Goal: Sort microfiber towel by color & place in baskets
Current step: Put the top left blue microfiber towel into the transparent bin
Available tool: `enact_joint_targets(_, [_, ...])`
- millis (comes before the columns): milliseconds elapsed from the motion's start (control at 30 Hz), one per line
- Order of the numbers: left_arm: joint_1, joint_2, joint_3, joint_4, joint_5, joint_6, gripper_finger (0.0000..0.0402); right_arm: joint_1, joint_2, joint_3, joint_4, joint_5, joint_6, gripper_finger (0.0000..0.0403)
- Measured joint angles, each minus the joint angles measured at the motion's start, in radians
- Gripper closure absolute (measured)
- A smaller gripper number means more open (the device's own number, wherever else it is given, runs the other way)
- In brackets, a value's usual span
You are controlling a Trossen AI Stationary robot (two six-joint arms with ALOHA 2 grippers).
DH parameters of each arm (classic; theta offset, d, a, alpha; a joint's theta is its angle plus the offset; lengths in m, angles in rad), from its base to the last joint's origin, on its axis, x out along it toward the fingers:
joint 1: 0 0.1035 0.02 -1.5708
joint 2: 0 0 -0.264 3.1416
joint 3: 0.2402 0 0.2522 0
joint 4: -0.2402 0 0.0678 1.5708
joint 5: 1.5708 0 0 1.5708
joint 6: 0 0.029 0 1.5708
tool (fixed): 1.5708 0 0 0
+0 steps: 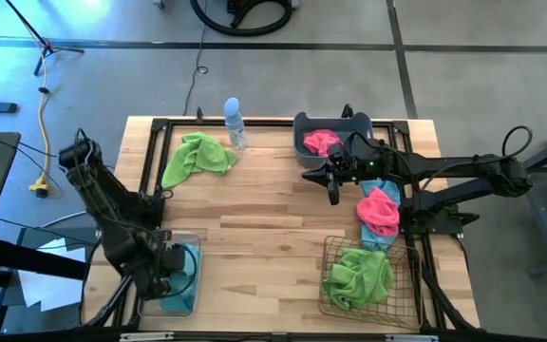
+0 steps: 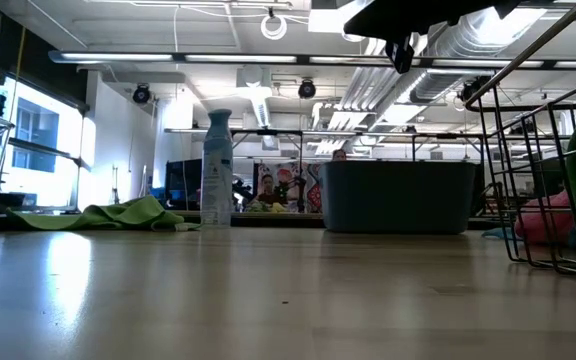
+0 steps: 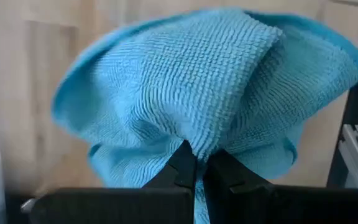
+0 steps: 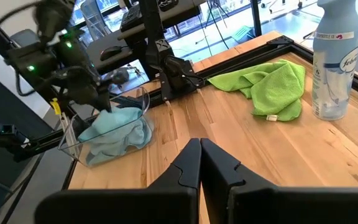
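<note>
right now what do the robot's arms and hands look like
Both arms are black, jointed tubes with loose black cables looped along them. Each hand, left and right, ends in two dark, wedge-shaped fingers. Small green lights glow on the right arm's wrist and, seen from the right wrist view, on the left arm.

Two green towels (image 1: 198,157), two pink (image 1: 380,209), two teal (image 1: 180,275), three baskets (image 1: 335,123), one bottle (image 1: 235,122).

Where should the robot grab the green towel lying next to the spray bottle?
Probably from straight above, on the raised bunched folds in the middle of the green towel. It lies crumpled and loose on the table, so a fold pinches easier than a flat edge. Stay clear of the bottle.
</note>
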State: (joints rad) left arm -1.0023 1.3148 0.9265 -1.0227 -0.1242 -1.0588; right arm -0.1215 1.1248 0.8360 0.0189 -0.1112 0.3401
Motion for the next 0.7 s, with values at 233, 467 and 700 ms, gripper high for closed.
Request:
enact_joint_targets(233, [0.009, 0.004, -0.126, 0.207, 0.002, 0.069, 0.0401, 0.0, 0.0, 0.0, 0.0, 0.0, 0.0, 0.0402])
enact_joint_targets(467, [0.009, 0.032, -0.205, 0.288, 0.018, 0.086, 0.0401, 0.0, 0.0, 0.0, 0.0, 0.002, 0.0, 0.0402])
enact_joint_targets(700, [0.009, 0.033, -0.258, 0.348, 0.018, 0.092, 0.0401, 0.0, 0.0, 0.0, 0.0, 0.002, 0.0, 0.0402])
